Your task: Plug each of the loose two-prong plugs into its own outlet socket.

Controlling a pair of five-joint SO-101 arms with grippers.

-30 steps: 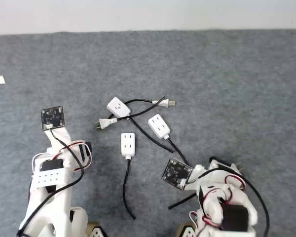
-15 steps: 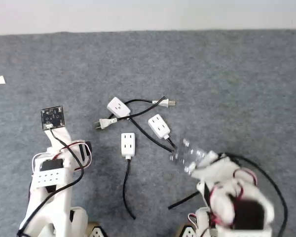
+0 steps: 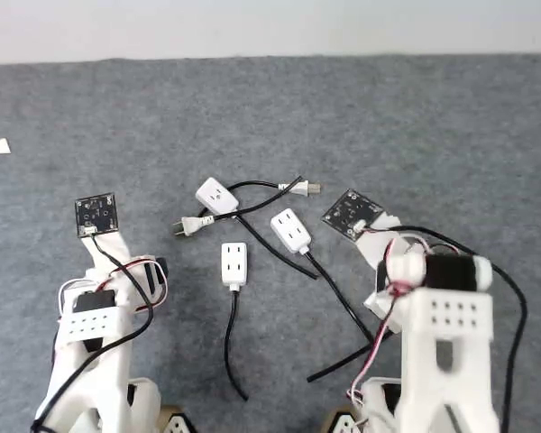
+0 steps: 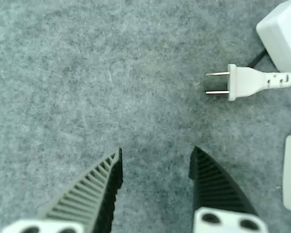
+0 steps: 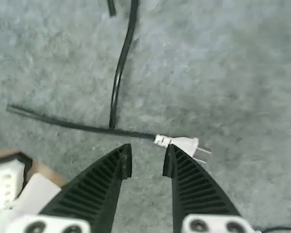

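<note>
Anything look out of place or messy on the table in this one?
Nothing damaged. The black cords cross in a tangle by the farthest socket, and small white scraps lie far off to the left.

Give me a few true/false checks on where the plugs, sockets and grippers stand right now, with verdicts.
1. Three white sockets lie on the grey mat. True.
2. The left gripper is shut on a plug. False: the left gripper is open, and the plug facing it lies on the mat beyond its fingertips, untouched.
3. One socket already has a plug in it. False: all three socket faces in the high view are bare, and the far plug lies loose.
4. A loose plug lies just off the right gripper fingertips. True.
</note>
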